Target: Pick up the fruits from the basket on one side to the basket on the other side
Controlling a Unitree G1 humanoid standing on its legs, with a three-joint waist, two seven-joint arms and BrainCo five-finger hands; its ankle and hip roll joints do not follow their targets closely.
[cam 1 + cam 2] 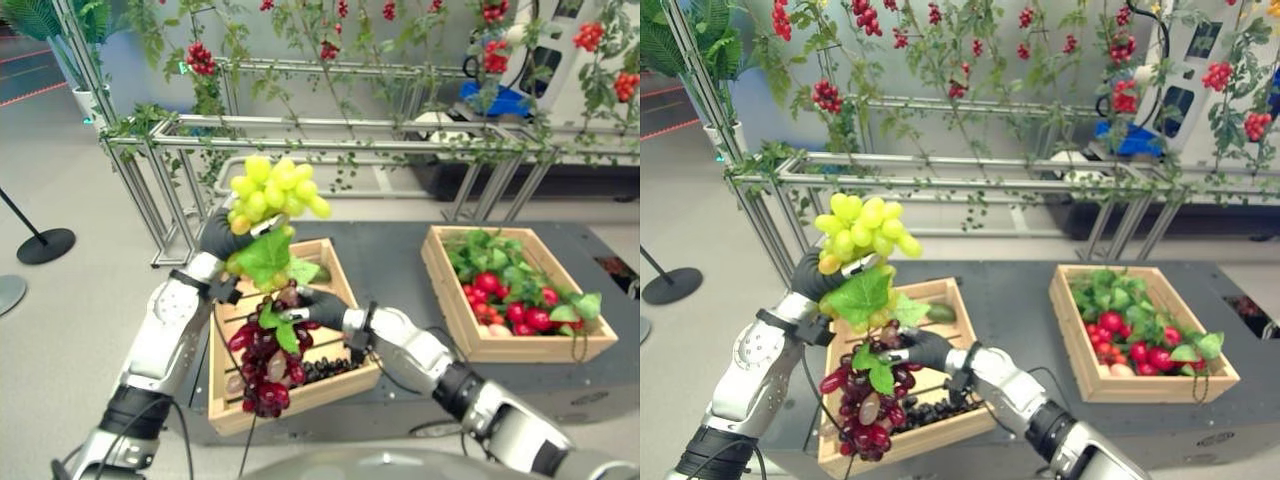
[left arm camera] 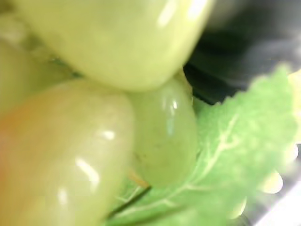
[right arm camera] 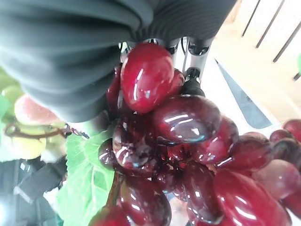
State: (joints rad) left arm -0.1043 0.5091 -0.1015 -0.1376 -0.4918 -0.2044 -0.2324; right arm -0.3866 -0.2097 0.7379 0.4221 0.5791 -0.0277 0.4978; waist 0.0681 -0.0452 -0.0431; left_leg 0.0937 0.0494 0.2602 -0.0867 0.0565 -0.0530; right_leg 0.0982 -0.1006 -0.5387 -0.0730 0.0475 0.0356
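Left eye view: the left hand (image 1: 222, 238) grips a bunch of green grapes (image 1: 272, 192) raised above the left basket (image 1: 334, 267). Just below, the right hand (image 1: 322, 305) clutches red grapes (image 1: 262, 368) hanging over that same basket. Across the table (image 1: 395, 262), the right basket (image 1: 443, 284) holds red fruit and leaves.

Green grapes (image 1: 272, 190) and red grapes (image 3: 186, 117) are glossy and smooth, with bright highlights, perhaps plastic. Their leaves (image 1: 264, 257) look matt and veined. Both baskets (image 1: 520, 345) are pale, unpainted slatted wood. The frame (image 1: 330, 135) behind is dull silver metal.
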